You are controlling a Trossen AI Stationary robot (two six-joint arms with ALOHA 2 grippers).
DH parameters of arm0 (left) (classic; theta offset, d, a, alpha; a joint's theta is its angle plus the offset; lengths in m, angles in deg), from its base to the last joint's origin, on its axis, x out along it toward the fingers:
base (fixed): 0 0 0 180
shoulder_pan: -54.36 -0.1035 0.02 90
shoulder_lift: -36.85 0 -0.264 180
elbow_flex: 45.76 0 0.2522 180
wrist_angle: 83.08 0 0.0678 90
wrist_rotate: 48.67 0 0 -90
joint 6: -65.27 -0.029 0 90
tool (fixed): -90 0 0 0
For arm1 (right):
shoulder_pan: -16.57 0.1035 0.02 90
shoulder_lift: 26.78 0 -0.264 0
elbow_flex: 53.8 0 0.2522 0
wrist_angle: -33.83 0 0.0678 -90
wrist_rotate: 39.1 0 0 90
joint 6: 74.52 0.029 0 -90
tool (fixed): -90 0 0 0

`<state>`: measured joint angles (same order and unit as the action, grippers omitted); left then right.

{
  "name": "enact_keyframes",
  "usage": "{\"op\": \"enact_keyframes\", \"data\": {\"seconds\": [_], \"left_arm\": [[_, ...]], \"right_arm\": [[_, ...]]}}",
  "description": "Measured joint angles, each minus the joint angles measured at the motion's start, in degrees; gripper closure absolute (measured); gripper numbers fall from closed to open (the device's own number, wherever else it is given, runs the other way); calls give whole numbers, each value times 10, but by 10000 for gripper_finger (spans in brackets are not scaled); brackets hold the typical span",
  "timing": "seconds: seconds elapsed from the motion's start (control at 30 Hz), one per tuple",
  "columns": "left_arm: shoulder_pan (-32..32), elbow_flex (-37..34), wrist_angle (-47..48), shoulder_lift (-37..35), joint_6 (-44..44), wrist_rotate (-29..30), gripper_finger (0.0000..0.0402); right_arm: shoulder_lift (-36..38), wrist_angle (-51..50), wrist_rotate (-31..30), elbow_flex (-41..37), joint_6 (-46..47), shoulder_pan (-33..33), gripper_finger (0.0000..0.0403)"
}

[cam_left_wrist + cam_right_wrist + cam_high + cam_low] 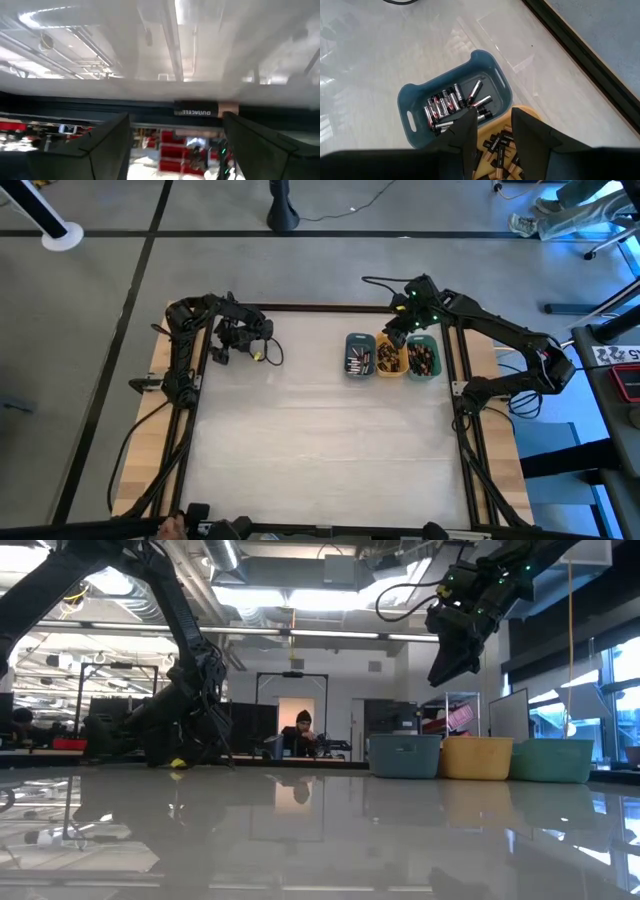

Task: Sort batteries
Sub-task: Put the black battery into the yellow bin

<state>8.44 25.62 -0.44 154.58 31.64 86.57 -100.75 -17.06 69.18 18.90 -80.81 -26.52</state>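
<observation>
We see the batteries [451,106] lying in three trays at the desk's [320,440] far edge: silvery ones in the blue tray [415,106], dark ones in the orange tray [391,357] touching it, more in the green tray [423,358] beyond. The right gripper [492,131] hangs above the orange tray, fingers partly apart, nothing visibly between them. Well away from the blue tray, the left gripper [175,135] sits low over the desk, fingers wide apart and empty.

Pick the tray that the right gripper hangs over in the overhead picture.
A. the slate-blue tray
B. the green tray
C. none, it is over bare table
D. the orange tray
D: in the high view the right gripper is above the orange tray, and its wrist view shows its fingers over that tray, the slate-blue tray beside.
</observation>
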Motion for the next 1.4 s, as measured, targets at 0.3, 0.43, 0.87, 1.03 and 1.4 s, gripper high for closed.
{"op": "enact_keyframes", "data": {"seconds": [0.3,0.43,0.87,1.03,1.4], "left_arm": [[-3,22,27,2,-47,-17,91],[6,33,37,0,-40,-38,96],[20,21,21,-2,1,-89,101],[20,21,22,-2,7,-83,100],[17,21,24,-2,-12,-67,100]], "right_arm": [[0,8,0,0,0,0,281],[0,11,-1,0,0,0,281],[0,10,-1,0,1,0,281],[0,10,-2,0,0,0,281],[0,3,4,0,0,0,281]]}}
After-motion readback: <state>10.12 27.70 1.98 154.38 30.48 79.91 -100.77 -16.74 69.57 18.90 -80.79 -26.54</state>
